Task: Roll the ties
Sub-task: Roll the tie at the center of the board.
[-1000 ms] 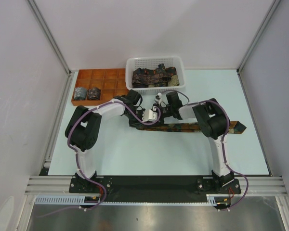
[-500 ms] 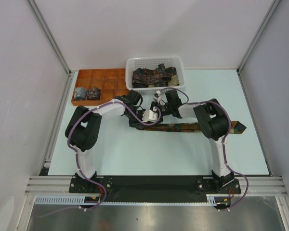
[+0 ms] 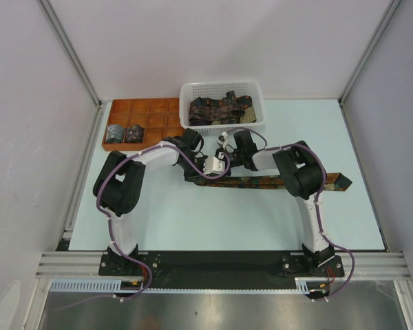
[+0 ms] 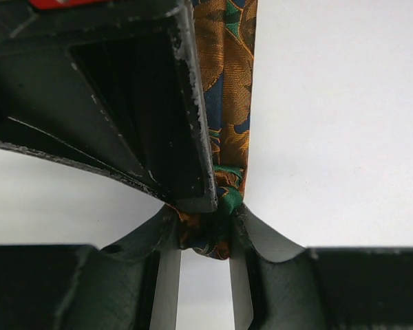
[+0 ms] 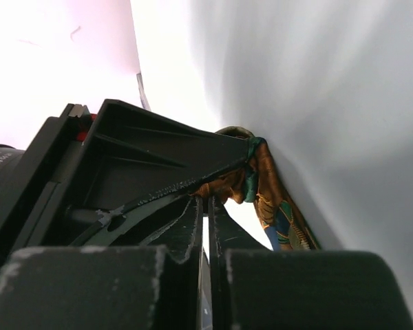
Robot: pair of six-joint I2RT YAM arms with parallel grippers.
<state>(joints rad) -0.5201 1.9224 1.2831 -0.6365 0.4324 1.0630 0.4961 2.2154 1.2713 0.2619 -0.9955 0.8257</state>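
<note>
One tie (image 3: 255, 181) lies stretched flat across the table (image 3: 193, 220). One end reaches out to the right past the right arm's elbow, and the other sits under the two wrists near the middle. We judge it light, limp and rather slick, a woven fabric that folds wherever it is pushed and will spring out of a roll unless it is pinched. The place to hold it is the started end, across the full width, so the coil stays square while the rest trails freely behind.

The left tool (image 4: 205, 234) is partly closed on that end and squeezes a small bunched knot of fabric between its two pads. The right tool (image 5: 206, 206) has its jaws pressed flat together, tips against the same bunch. Whether a thin fold is nipped between them we cannot tell.

From above we see the tie's whole run, more ties (image 3: 220, 108) heaped in the white basket (image 3: 220, 84), and two rolled bundles (image 3: 124, 132) in the orange tray (image 3: 151, 106). The wrists hide both tools and the grip in that view. The left wrist view shows the pinch itself and the strip leading away. Only the right wrist view shows the shut slit of the right tool, and it shows much of the table.
</note>
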